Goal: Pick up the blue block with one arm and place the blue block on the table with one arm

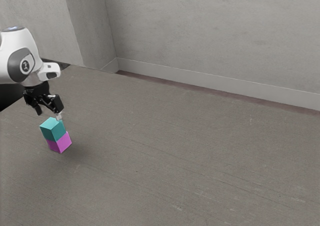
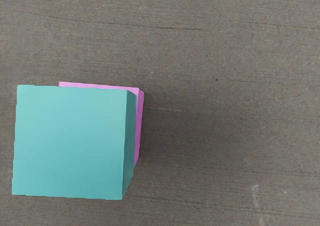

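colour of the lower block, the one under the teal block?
Pinkish purple on the lower block; its side faces show best in the exterior view.

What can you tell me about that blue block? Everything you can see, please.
The blue block is a plain turquoise cube, flat-faced with crisp edges, its top paler than its sides. The material looks smooth and matt. It sits upright on the pink block, apparently slightly off-centre. My open gripper is just above; whether a fingertip touches the cube, I can't tell.
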